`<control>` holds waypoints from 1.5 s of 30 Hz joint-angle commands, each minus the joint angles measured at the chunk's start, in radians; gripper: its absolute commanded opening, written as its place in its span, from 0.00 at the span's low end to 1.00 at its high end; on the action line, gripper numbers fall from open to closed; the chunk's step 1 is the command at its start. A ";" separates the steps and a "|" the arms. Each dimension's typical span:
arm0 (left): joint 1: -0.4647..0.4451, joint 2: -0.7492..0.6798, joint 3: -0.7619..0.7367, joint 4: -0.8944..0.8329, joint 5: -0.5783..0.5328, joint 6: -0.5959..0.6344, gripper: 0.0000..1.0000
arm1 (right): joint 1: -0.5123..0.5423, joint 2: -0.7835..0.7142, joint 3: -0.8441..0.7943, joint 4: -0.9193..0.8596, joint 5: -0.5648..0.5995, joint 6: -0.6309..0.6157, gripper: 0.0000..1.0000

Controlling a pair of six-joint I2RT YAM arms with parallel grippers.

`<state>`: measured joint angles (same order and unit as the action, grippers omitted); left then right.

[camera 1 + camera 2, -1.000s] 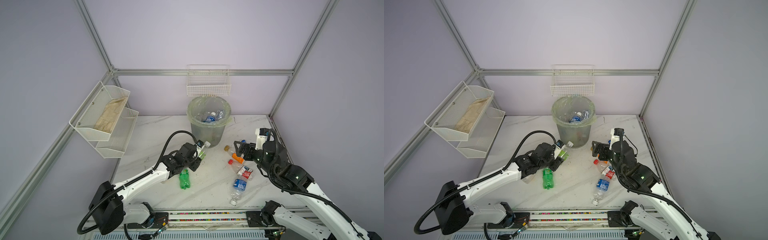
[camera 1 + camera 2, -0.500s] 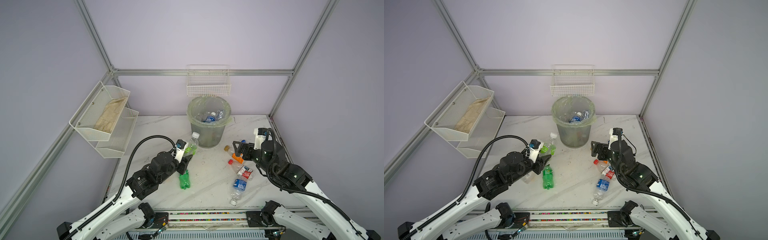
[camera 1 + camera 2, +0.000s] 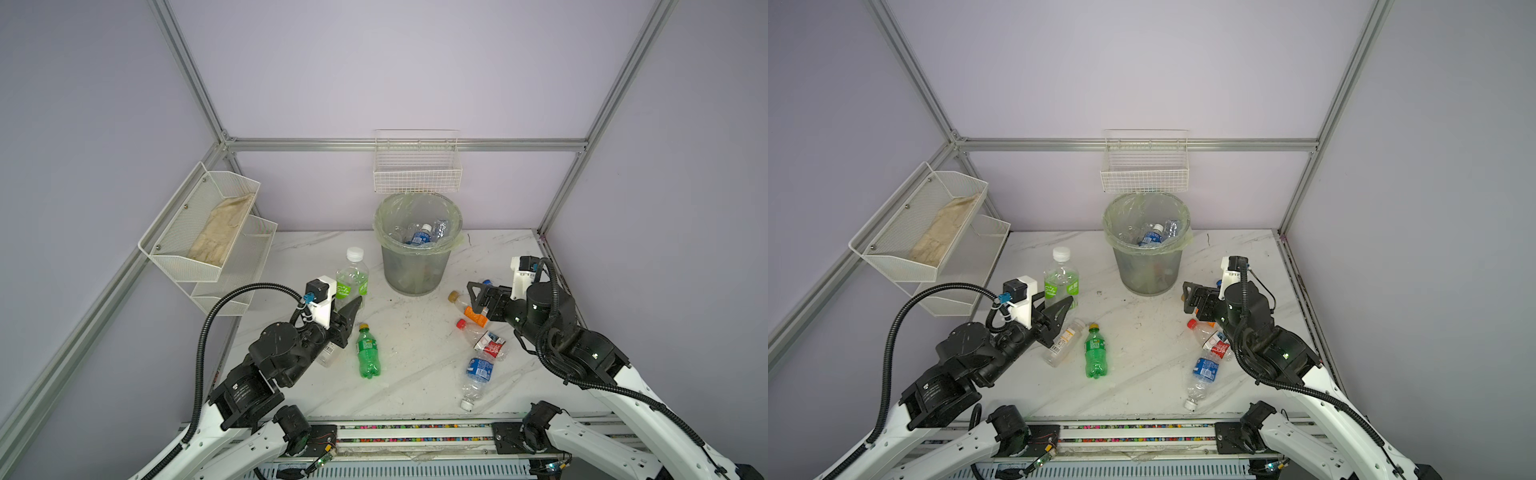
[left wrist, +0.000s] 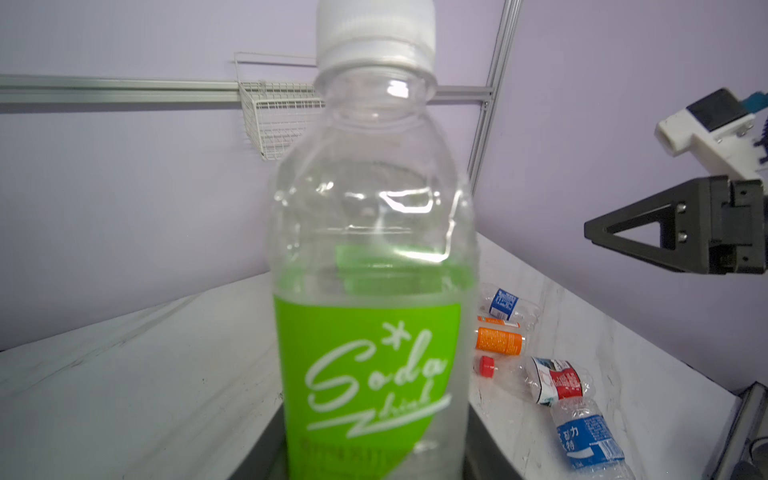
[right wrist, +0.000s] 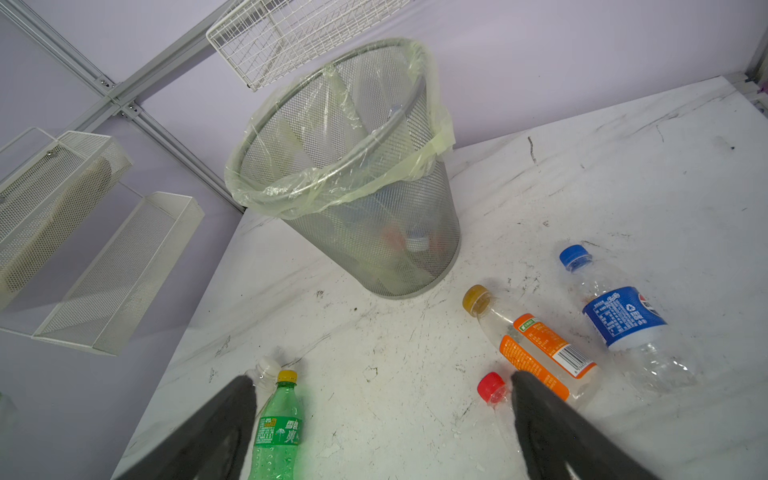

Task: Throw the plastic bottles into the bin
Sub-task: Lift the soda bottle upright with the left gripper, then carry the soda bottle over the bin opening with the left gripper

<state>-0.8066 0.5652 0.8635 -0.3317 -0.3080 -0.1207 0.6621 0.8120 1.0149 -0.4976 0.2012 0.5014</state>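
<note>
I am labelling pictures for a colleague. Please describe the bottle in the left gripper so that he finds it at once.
Find the grey mesh bin at the back of the table. Left of it in both top views, the left gripper holds a clear bottle upright. Its white cap and lime-green label set it apart; the other bottles outside the bin lie flat.

You face lilac walls (image 3: pixel 374 62) edged by aluminium rails (image 3: pixel 311 144), with a white marble tabletop (image 3: pixel 415 374) at lower centre, a wire basket (image 3: pixel 417 174) at centre and a mesh shelf (image 3: pixel 245 270) at left.
</note>
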 commanded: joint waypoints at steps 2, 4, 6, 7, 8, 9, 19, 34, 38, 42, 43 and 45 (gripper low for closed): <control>-0.002 -0.030 0.037 0.102 -0.069 0.016 0.27 | 0.002 -0.001 -0.007 0.016 0.004 0.011 0.97; -0.002 -0.032 0.027 0.144 -0.085 0.018 0.27 | 0.002 0.002 -0.007 0.017 0.004 0.009 0.97; -0.003 -0.024 0.008 0.221 -0.096 0.041 0.27 | 0.002 0.005 -0.006 0.019 0.002 0.009 0.97; -0.003 -0.012 0.011 0.237 -0.101 0.040 0.28 | 0.002 0.006 -0.006 0.019 0.002 0.009 0.97; -0.003 0.004 0.021 0.248 -0.104 0.036 0.28 | 0.002 0.007 -0.006 0.018 0.001 0.011 0.97; -0.003 0.026 0.039 0.249 -0.102 0.039 0.28 | 0.002 0.007 -0.004 0.018 0.002 0.011 0.97; -0.003 0.249 0.221 0.267 -0.109 0.062 0.28 | 0.002 0.003 -0.009 0.014 0.004 0.013 0.97; 0.029 0.632 0.540 0.260 -0.109 0.080 0.28 | 0.002 -0.033 -0.013 -0.005 0.009 0.014 0.97; 0.109 0.786 0.698 0.139 -0.027 -0.004 0.28 | 0.002 -0.048 -0.006 -0.018 0.008 0.017 0.97; 0.181 0.959 0.891 -0.040 0.091 -0.086 0.81 | 0.002 -0.064 0.004 -0.036 0.012 0.017 0.97; 0.187 1.006 0.960 -0.099 0.127 -0.087 1.00 | 0.003 -0.067 0.007 -0.041 0.013 0.017 0.97; 0.186 1.070 1.095 -0.225 0.170 -0.088 1.00 | 0.002 -0.071 0.011 -0.050 0.016 0.016 0.97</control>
<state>-0.6209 1.5921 1.7462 -0.3656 -0.2493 -0.1612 0.6621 0.7547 1.0096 -0.5148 0.2024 0.5091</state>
